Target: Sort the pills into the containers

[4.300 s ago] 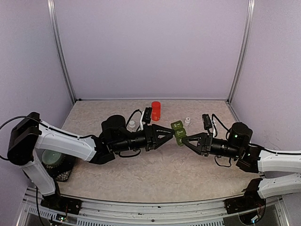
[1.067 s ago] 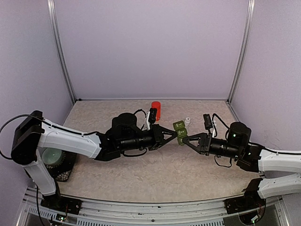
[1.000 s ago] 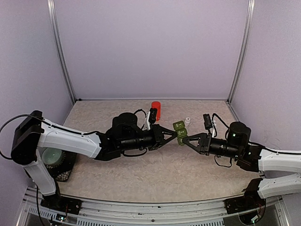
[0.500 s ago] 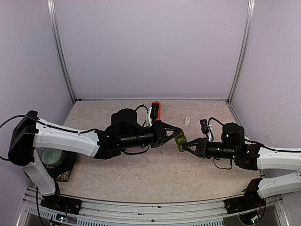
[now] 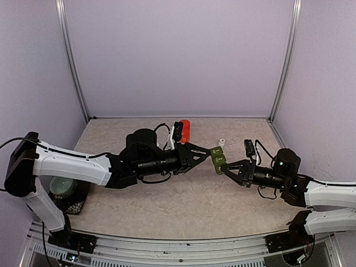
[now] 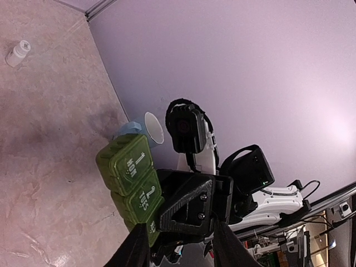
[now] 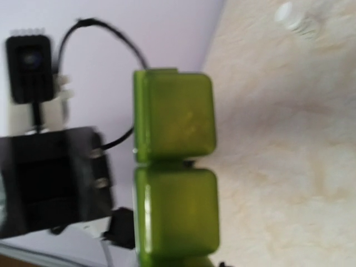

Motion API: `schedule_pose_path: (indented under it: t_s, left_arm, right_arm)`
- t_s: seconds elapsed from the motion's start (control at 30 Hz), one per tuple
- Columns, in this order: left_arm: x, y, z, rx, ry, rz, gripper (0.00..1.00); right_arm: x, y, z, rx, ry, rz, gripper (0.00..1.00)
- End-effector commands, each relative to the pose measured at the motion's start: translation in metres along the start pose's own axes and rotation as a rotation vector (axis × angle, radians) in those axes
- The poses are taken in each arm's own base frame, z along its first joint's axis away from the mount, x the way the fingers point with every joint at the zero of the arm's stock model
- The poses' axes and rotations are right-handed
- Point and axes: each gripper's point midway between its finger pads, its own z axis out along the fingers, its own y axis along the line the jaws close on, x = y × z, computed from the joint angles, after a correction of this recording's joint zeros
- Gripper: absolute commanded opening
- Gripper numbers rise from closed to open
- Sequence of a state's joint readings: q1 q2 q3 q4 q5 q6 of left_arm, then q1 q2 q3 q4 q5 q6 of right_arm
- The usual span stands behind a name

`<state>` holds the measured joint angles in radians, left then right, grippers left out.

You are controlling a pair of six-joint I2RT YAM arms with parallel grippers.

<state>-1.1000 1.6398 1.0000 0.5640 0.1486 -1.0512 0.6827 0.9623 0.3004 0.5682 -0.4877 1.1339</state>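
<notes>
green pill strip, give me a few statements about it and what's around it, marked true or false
1. The right pincer grips the green container strip. True.
2. Its lids stand open. False: the lids visible in the left wrist view are shut.
3. A red bottle is on the table beyond the left arm. True.
4. The pale blue mug sits at the table's right edge. False: it is at the left edge, by the left arm's base.
</notes>
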Motion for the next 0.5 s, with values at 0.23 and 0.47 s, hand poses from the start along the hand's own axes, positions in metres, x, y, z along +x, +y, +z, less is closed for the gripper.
schedule_pose_path:
  t_s: [0.23,0.47]
  left_arm:
    - [0.003,0.004,0.007,0.007,0.020,0.009,0.41]
    - [-0.003,-0.007,0.008,0.038,0.005,0.016,0.39]
  right_arm:
    - [-0.005,0.043,-0.004,-0.198,0.014,0.035,0.00]
    - [-0.005,0.035,-0.003,-0.155,0.008,0.020,0.00]
